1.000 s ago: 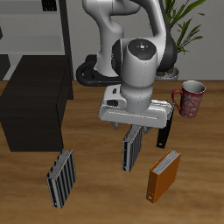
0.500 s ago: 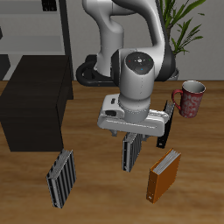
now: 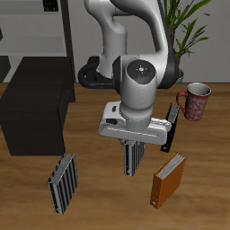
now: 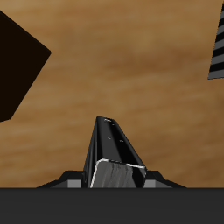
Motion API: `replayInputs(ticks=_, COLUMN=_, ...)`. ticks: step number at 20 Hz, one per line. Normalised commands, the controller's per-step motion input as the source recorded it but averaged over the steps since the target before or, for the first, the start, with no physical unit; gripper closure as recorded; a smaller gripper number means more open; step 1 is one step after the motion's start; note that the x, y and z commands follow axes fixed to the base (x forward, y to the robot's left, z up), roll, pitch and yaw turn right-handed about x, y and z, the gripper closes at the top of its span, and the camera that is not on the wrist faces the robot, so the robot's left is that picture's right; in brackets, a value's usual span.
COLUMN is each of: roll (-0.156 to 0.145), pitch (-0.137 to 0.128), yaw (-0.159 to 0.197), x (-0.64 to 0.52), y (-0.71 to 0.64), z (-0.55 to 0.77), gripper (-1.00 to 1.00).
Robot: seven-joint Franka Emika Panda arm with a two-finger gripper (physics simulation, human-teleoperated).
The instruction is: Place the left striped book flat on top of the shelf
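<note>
Two striped books stand on the table. The left striped book [image 3: 133, 160] stands upright right under my gripper [image 3: 133, 142], which has come down over its top edge. In the wrist view the book's dark top edge [image 4: 114, 149] runs in between my jaws, which have closed on it from either side. My fingertips are mostly hidden in the exterior view. The other striped book [image 3: 61, 182] stands nearer the table's front edge and also shows in the wrist view [image 4: 216, 48]. The shelf [image 3: 36, 103], a low matte-black cabinet with a flat top, stands off to the side, farther back.
An orange book [image 3: 167, 180] stands close beside the gripped-over book, and a black book [image 3: 169, 128] stands just behind it. A red mug [image 3: 194, 101] is farther back. A tall grey rack [image 3: 45, 31] rises behind the shelf. A dark slab [image 4: 17, 61] shows in the wrist view.
My gripper has come straight down over the left striped book's top edge. The book has stayed where it stood.
</note>
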Motion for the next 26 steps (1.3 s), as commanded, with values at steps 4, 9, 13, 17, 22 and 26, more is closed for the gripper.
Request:
replayInputs(ticks=4, roll=-0.008, pitch=-0.011, yaw=0.000, x=0.02, y=-0.10, z=0.13, gripper=1.00)
replayInputs(ticks=9, roll=-0.019, pitch=-0.044, yaw=0.040, x=-0.12, y=-0.14, z=0.35, gripper=1.00)
replayInputs(ticks=13, roll=-0.020, pitch=-0.060, yaw=0.039, x=-0.25, y=-0.16, z=0.55, gripper=1.00)
replayInputs(ticks=17, roll=-0.022, pitch=-0.061, yaw=0.014, x=-0.29, y=-0.25, z=0.57, gripper=1.00)
replayInputs(ticks=22, roll=-0.007, pitch=-0.075, yaw=0.026, x=-0.28, y=-0.25, z=0.40, gripper=1.00)
replayInputs(ticks=26, roll=-0.015, pitch=-0.050, yaw=0.013, x=-0.31, y=-0.21, z=0.29, gripper=1.00)
